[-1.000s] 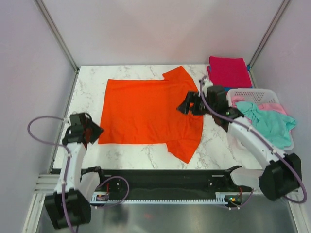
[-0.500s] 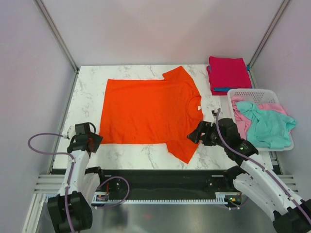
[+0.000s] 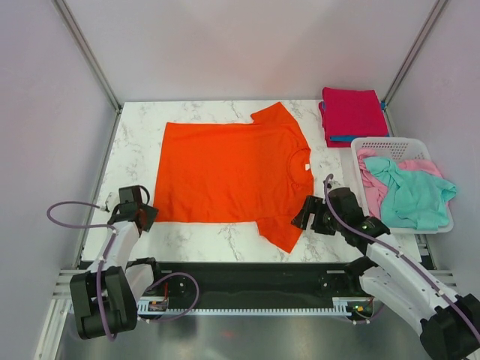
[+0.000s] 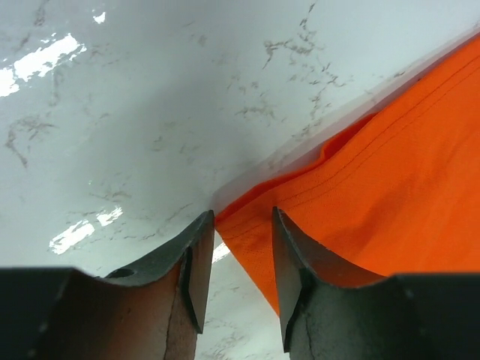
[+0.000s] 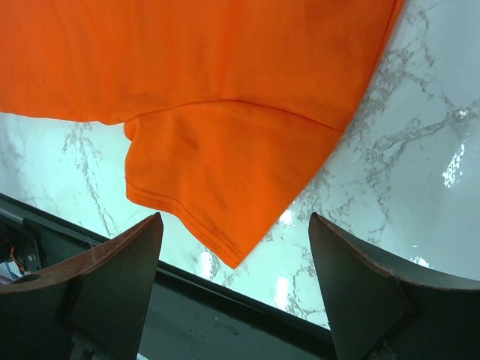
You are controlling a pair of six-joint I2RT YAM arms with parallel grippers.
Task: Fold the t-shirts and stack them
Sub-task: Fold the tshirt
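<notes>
left gripper [image 4: 241, 219] moved to hem corner of flat orange-red t-shirt [image 3: 225, 169], parted astride it | right gripper [image 5: 234, 223] wide open

Spread t-shirt [image 3: 225, 169] centred on the table [image 3: 139, 124] — folded stack [image 3: 352, 112] behind the basket [image 3: 390, 142] at right — shirts [image 3: 412, 195] inside.

Nothing readable is showing in any view: no text, brand, number or sign is appearing on the shirts, the basket, the arms or the bench.
</notes>
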